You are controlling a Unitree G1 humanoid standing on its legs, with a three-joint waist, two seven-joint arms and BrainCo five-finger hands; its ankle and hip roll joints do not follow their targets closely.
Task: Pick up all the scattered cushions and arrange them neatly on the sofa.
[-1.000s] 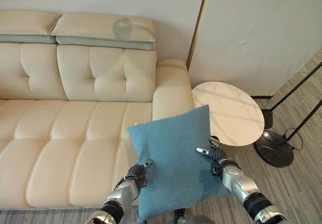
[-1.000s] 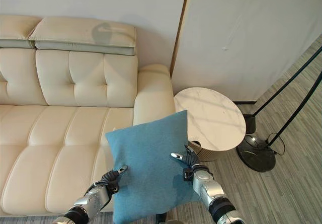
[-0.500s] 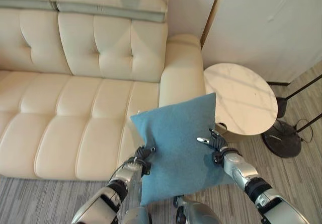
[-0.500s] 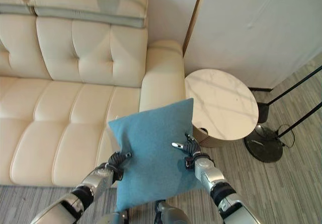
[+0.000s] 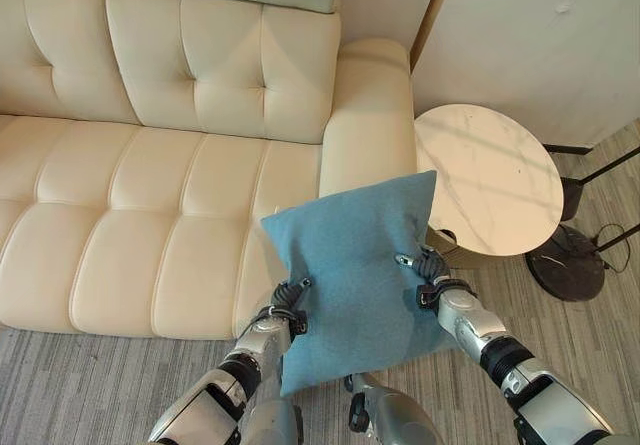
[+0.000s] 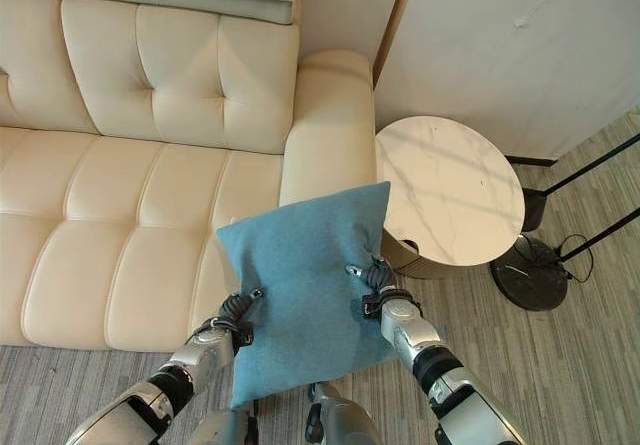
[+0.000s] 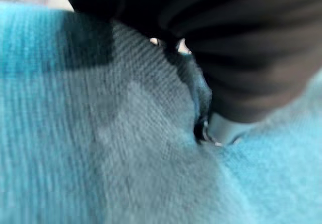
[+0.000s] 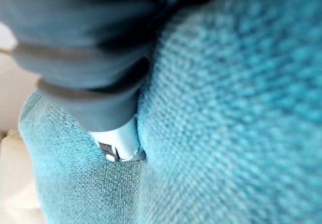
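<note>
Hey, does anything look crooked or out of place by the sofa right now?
Only the blue cushion: it's off the sofa, held tilted over the front edge, pinched between the left hand and right hand. Nothing looks spilled or damaged.

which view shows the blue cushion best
The left eye view: the whole blue cushion shows there, held between the left hand and right hand in front of the sofa. The right eye view shows much the same. Both wrist views show just close-up blue fabric.
</note>
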